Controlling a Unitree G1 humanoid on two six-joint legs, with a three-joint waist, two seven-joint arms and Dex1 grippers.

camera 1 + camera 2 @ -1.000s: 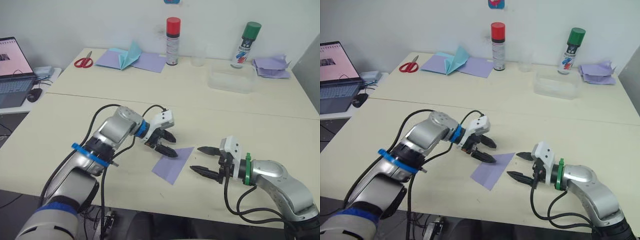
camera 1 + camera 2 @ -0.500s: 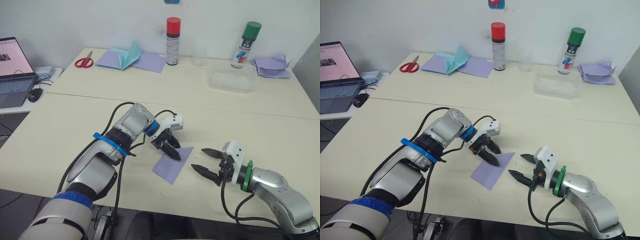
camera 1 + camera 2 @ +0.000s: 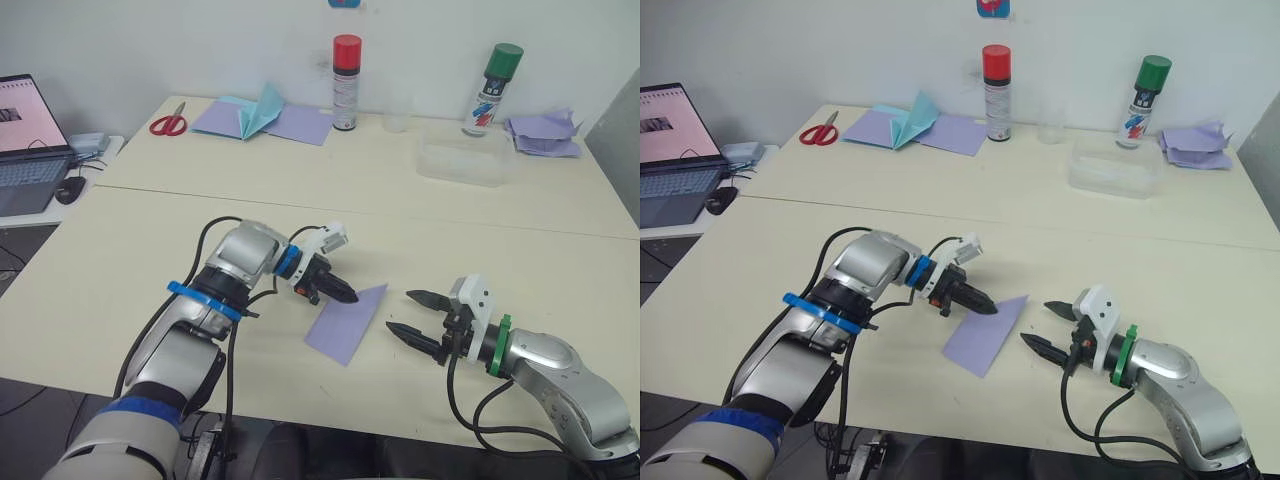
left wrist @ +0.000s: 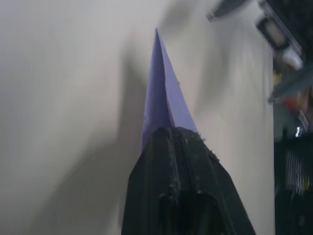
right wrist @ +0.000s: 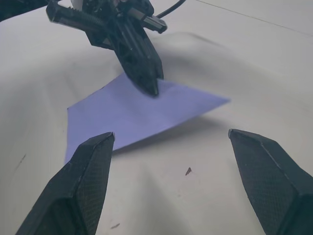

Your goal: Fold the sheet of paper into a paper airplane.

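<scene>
The sheet of paper [image 3: 345,322], lavender and unfolded, lies near the table's front edge between my two arms. My left gripper [image 3: 348,296] is shut on its upper left edge; the left wrist view has the paper [image 4: 164,103] coming out from between the closed fingers [image 4: 181,161]. In the right wrist view the paper [image 5: 127,115] is raised off the table on the side towards my right arm, with a shadow under it. Just right of the paper, my right gripper [image 3: 400,311] is open, apart from it, with nothing between its fingers [image 5: 88,161].
Along the back of the table stand a red-capped spray can [image 3: 346,82], a clear cup [image 3: 397,112], a green-capped can [image 3: 492,90] and a clear plastic tray [image 3: 462,162]. Scissors [image 3: 167,124], purple sheets with a teal piece [image 3: 262,115] and a purple paper heap [image 3: 545,134] lie there. A laptop [image 3: 28,140] sits far left.
My left gripper has gone from open to shut, closing on the paper's edge. The paper's right side has lifted slightly. The right gripper stays open and has shifted only a little.
</scene>
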